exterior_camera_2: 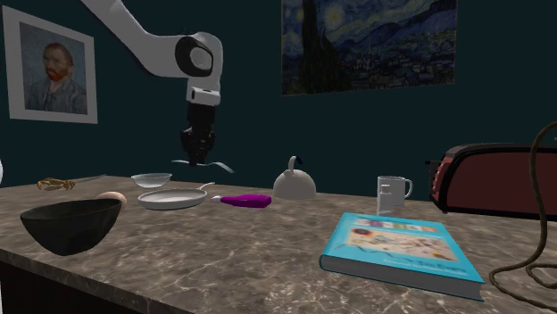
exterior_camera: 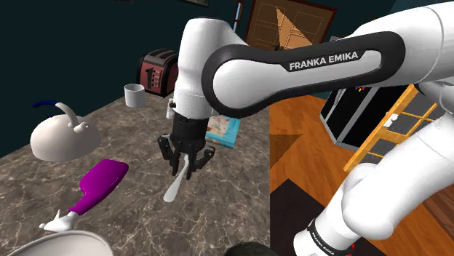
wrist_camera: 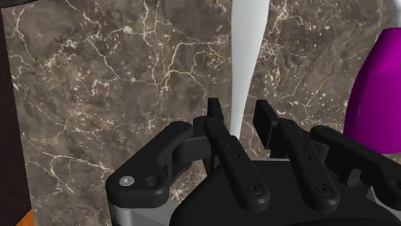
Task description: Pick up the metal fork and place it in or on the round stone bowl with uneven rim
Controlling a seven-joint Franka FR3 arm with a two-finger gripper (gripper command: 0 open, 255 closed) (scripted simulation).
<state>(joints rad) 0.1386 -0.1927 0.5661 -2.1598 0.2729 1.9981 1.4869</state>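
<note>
My black gripper (exterior_camera: 187, 161) hangs above the marble counter, shut on a pale grey fork (exterior_camera: 174, 186) that slants down from the fingers. In the second exterior view the gripper (exterior_camera_2: 198, 161) holds the fork (exterior_camera_2: 214, 165) roughly level, well clear of the counter. The wrist view has the fork (wrist_camera: 248, 58) running away from between my fingertips (wrist_camera: 215, 115), with the gripper (wrist_camera: 239, 122) clasping its narrow end. The dark round bowl (exterior_camera_2: 71, 223) stands near the counter's front edge, at the second exterior view's left; its dark rim (exterior_camera: 251, 249) peeks in at the shoulder view's bottom.
A purple brush (exterior_camera: 102, 182), a white kettle (exterior_camera: 62, 134), a mug (exterior_camera: 133, 94), a red toaster (exterior_camera: 156, 69) and a blue book (exterior_camera: 222, 131) stand around. A pale pan (exterior_camera_2: 170, 198), a small clear bowl (exterior_camera_2: 152, 179), an egg (exterior_camera_2: 112, 196) and scissors (exterior_camera_2: 58, 185) lie beyond the bowl.
</note>
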